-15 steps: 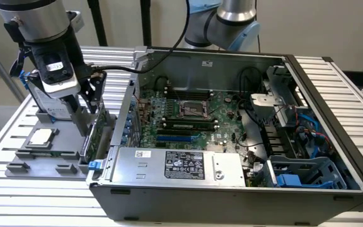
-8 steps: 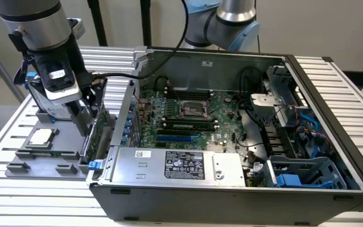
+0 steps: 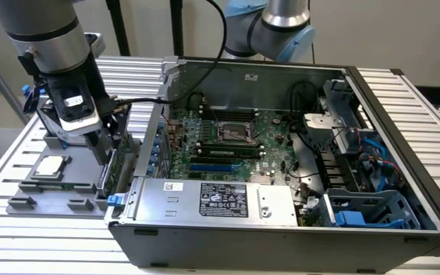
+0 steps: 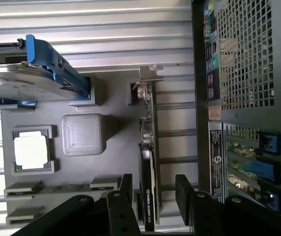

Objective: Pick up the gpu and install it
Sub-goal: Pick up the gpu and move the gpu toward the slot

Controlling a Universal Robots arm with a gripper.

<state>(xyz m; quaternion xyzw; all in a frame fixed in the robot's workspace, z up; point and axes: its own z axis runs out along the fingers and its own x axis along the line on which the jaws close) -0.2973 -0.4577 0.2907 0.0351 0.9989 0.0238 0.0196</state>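
The gpu [image 4: 148, 142] stands on its edge in a slot of the grey parts tray [image 4: 115, 162], with its silver end bracket [image 4: 149, 73] at the far end. In the exterior view the gpu [image 3: 117, 163] shows its green board just outside the computer case's wall, on the exterior view's left. My gripper [image 4: 155, 186] is open and straddles the card's near end. One black finger [image 4: 126, 184] is on one side and the other finger [image 4: 183, 189] on the other, each with a gap to the card. The gripper [image 3: 100, 150] hangs low over the tray.
The open computer case [image 3: 281, 235] lies beside the tray, with its motherboard [image 3: 228, 137] and power supply [image 3: 212, 200] exposed. On the tray sit a processor [image 4: 31, 151], a hard drive in a blue frame [image 4: 37, 73] and a memory stick [image 4: 56, 188]. A second arm [image 3: 277, 28] stands behind the case.
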